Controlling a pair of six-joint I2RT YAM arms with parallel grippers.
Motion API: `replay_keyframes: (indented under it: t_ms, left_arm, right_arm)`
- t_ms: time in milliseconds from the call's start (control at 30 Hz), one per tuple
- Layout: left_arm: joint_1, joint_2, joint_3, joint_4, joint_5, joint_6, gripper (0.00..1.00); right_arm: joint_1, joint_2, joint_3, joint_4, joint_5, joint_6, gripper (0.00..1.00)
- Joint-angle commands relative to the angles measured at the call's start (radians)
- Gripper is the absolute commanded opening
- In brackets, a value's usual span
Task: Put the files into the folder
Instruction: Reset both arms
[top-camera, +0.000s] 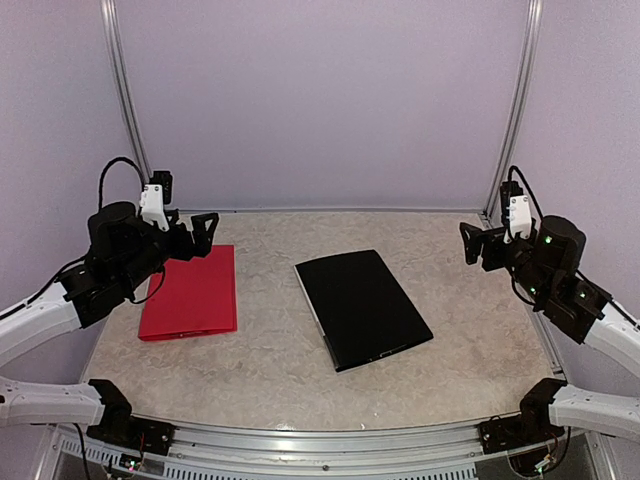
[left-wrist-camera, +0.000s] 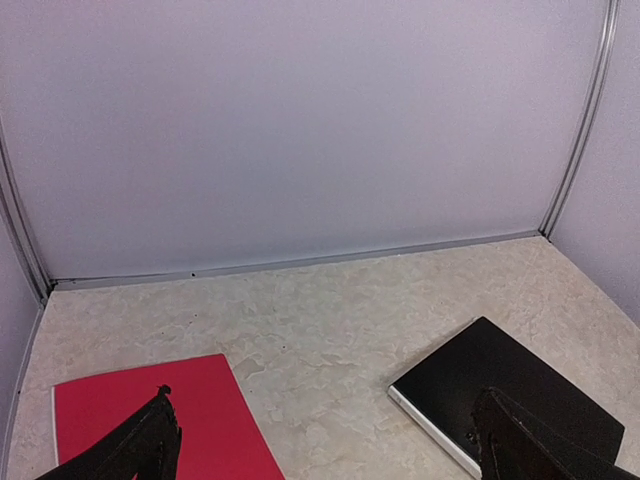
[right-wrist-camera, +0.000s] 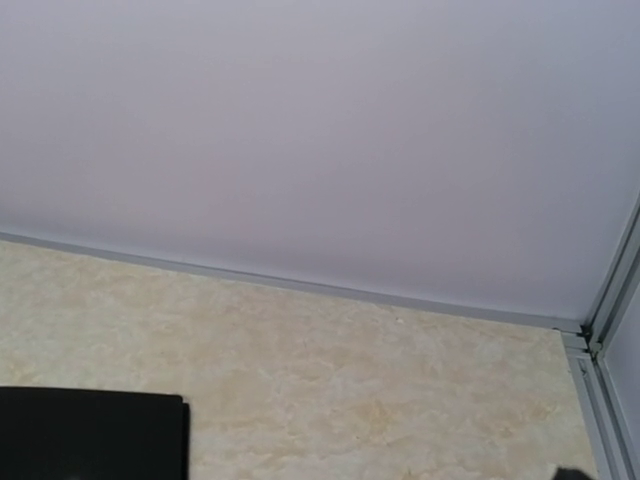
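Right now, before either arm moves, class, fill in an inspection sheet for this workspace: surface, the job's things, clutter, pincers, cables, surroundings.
Surface: beige marbled table, carrying two folders.
Job's things: red folder closed, on the left; black folder closed, in the middle, angled, with a pale edge along its left side; loose sheets: nothing seen.
Clutter: nothing seen.
Pincers: left pincer open, empty, raised by the red folder's far corner; right pincer open, empty, raised near the right edge.
Cables: left cable and right cable loop above the wrists, off the table.
Surroundings: plain lilac wall, metal frame post in each far corner.
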Motion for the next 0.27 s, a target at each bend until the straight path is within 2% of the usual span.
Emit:
replay_keyframes:
  t_ms: [0, 233]
  left_arm:
    - [0.007, -0.002, -0.021, -0.007, 0.006, -0.012, 0.99]
    - [0.007, -0.006, -0.019, -0.009, 0.002, -0.010, 0.99]
  right_arm:
    - [0.004, -0.003, 0.003, 0.000, 0.012, -0.005, 0.99]
    - [0.003, 0.014, 0.002, -0.007, 0.003, -0.002, 0.99]
